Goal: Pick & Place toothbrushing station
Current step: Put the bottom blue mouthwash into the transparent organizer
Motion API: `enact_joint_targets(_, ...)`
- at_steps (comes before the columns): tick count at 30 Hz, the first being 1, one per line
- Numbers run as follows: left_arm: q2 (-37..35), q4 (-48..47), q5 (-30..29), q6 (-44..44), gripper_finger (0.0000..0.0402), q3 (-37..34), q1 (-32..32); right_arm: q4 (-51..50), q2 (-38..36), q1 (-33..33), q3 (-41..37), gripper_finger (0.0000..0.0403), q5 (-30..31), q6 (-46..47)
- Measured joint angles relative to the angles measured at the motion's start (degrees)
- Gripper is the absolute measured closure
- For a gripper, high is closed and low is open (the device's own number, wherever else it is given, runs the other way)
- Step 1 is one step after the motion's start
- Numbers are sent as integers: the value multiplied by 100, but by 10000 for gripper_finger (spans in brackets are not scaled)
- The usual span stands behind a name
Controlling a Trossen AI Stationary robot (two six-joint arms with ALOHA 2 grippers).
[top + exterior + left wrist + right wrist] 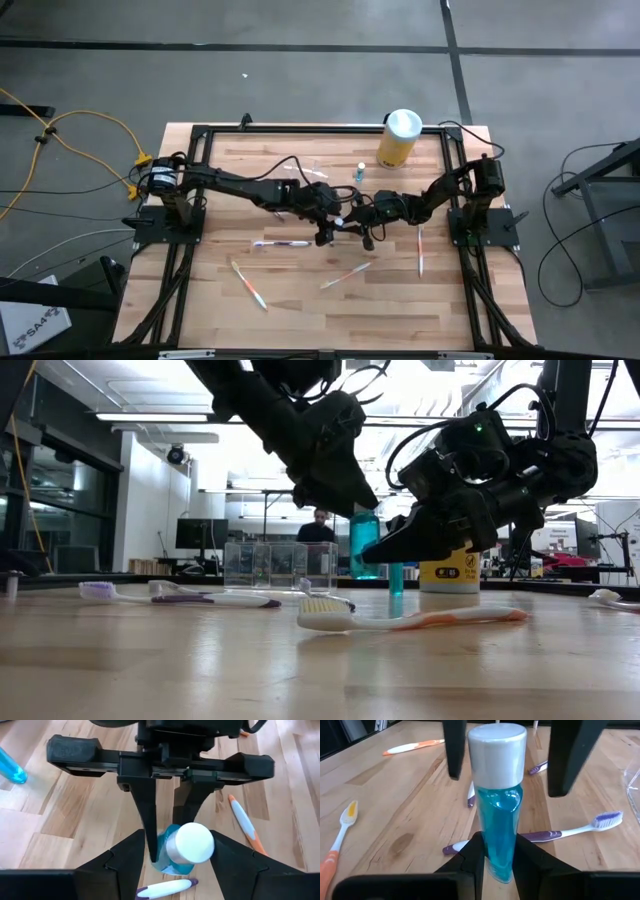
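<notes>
The station [278, 565] stands on the tabletop toward the edge that carries the yellow canister [398, 140], about midway along it, well apart from both grippers, and nothing touches it

We judge it light and stiff, thin-walled, smooth and likely slippery, so a hard squeeze could crack it or flex it, and a loose one could let it slide. We would take it by one wall, a finger inside and a finger outside just below the rim, or across its narrower span if the jaws reach. Being empty, it may skid across the wood if nudged before the fingers close

It looks like a low, straight-sided box of see-through plastic, open at the top, glassy and faint from above; the low view shows it best, with toothbrushes [410, 620] lying in front of it

The right gripper [496, 855] hangs over the middle of the tabletop, closed on the lower body of a blue bottle [497, 810] with a white cap, holding it upright. The left gripper [177, 852] meets it there, its fingers spread wide on either side of the cap, gripping nothing; we see a gap on each side
</notes>
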Motion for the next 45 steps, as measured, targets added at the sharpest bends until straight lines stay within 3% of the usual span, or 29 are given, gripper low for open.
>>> enact_joint_targets(18,138,-65,-577,158,195,26,-68,-28,2,0,46,334,8,415)
enact_joint_targets(40,138,-692,-473,343,195,362,-72,-212,2,4,48,334,133,542)
enact_joint_targets(45,138,-690,-433,339,214,362,-72,-205,2,4,48,334,147,542)
